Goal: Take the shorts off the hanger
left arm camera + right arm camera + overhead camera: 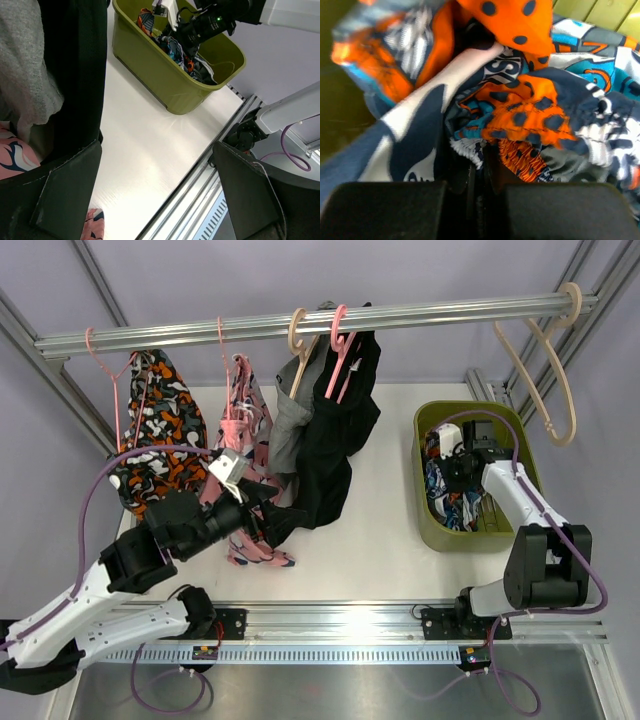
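So the black shorts (335,430) are hung straight down, hem found right beside the spread left claw (272,523), while the right claw (455,468) is buried, pressed together, in the far green bin (426,525).

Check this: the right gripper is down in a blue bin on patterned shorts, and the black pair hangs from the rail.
No: the top external view shows an olive green bin, not blue. The right gripper is down in it on patterned shorts, and the black pair hangs from the rail.

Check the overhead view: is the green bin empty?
No, the green bin holds patterned shorts in blue, orange and white.
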Controlling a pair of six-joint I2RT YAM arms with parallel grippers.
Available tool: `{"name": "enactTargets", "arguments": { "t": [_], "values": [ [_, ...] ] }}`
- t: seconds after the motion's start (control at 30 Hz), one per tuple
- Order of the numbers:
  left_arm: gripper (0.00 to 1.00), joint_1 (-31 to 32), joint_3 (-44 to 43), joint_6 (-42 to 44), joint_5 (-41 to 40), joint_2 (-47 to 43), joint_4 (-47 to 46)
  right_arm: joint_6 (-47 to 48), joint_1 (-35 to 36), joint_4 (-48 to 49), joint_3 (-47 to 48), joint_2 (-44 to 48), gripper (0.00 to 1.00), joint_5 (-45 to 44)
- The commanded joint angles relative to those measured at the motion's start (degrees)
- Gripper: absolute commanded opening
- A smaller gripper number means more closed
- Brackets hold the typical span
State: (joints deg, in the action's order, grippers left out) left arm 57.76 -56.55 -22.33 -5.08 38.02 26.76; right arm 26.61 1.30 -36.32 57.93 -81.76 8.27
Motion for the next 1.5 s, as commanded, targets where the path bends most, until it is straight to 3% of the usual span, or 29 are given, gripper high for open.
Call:
{"name": "enactTargets", "arguments": {
  "t": [0.0, 0.2, 0.4, 0.53, 0.63, 0.77, 0.9, 1.17, 1.3, 1.47],
  "values": [
    [0.99, 0.3, 0.3, -1.3, 1.0, 0.2, -4.7, -1.0, -4.4, -0.7, 0.9, -1.3, 0.12, 7.1],
    [0.99, 0.3, -0.4, -2.7, 1.9, 2.1, -6.6, 4.5, -8.1, -6.6, 3.4, -7.7, 0.27, 15.4],
    [0.99, 0.3, -9.4, -4.0, 3.9, 6.8, -6.6, 9.5, -12.8, -13.8, 9.9, -6.3, 0.47, 21.3],
    [0.99, 0.4, -16.7, -2.8, 3.7, 12.6, -4.4, 10.8, -14.0, -22.8, 21.9, -1.1, 0.72, 22.5],
    [0.99, 0.4, -19.1, -2.5, 2.6, 14.4, -3.6, 11.4, -14.0, -29.1, 30.9, 0.6, 0.8, 24.3],
    [0.96, 0.3, -22.1, -2.4, -0.2, 17.2, -2.9, 12.8, -14.0, -36.3, 40.1, 2.5, 0.82, 29.3],
    [0.9, 0.4, -28.1, 0.0, -4.0, 21.6, -2.7, 18.4, -14.0, -43.3, 43.1, 4.1, 0.83, 43.1],
    [0.79, 0.3, -54.7, 7.0, -15.7, 39.7, 6.4, 17.2, -14.0, -37.8, 33.6, 11.2, 0.81, 53.3],
    [0.73, -2.0, -62.3, 8.3, -17.2, 46.8, 10.5, 14.4, -14.0, -34.6, 31.6, 13.4, 0.8, 54.7],
    [0.63, -6.9, -64.0, 8.4, -13.5, 51.2, 10.9, 12.0, -14.0, -31.4, 28.6, 15.8, 0.8, 55.5]
  ]
}}
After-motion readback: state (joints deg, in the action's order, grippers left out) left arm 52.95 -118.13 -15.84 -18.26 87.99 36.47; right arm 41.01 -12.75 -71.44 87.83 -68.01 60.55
